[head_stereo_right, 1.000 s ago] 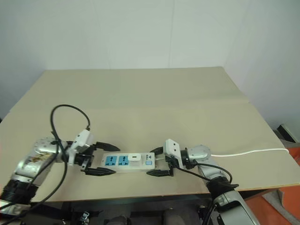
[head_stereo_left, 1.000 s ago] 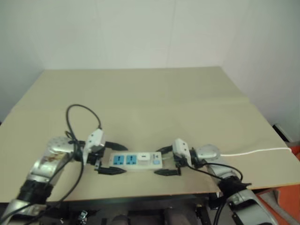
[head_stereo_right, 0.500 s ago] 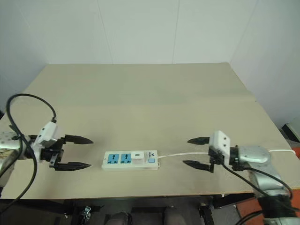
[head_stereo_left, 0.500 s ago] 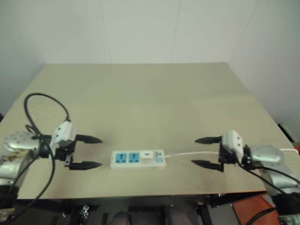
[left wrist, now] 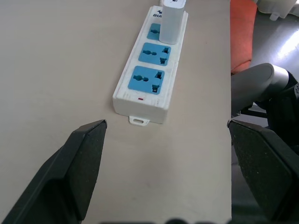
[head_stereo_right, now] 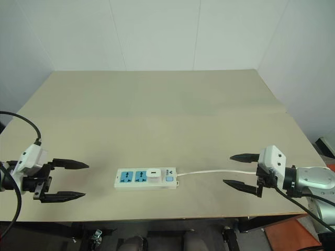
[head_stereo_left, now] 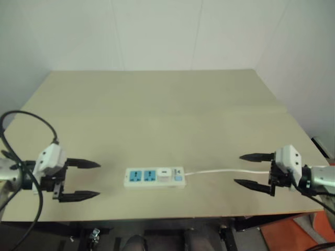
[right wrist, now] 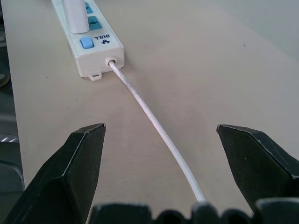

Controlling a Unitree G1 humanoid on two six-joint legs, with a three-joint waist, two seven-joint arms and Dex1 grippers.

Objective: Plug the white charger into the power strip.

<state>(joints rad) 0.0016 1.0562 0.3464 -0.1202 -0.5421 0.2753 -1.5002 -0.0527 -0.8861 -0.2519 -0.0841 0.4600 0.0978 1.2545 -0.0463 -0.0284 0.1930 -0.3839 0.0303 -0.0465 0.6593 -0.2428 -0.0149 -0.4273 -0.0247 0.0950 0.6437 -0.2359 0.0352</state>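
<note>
**Charger seated, both claws standing clear**

Charger stands upright in the power strip, in the socket nearest the switch end, with the other two blue sockets bare beside it. In the left wrist view the white block rises straight from the strip's face and no gap shows at its base, though how deep the pins sit cannot be told. The strip lies flat near the front edge of the bench, and its thin cord runs along the bench top toward the right claw.

The left claw hangs well apart from the strip's bare end, fingers spread wide and holding nothing. The right claw is likewise wide and empty, well apart from the switch end, with the cord passing under the gap between its fingers.

By this layout the plugging step looks done, and the moment reads as the close of the task rather than an approach. If anything is left, it would be a check that the charger is pressed fully home. That would call for one claw to come over the charger and push straight down while the other steadies the strip, keeping clear of the cord.
</note>
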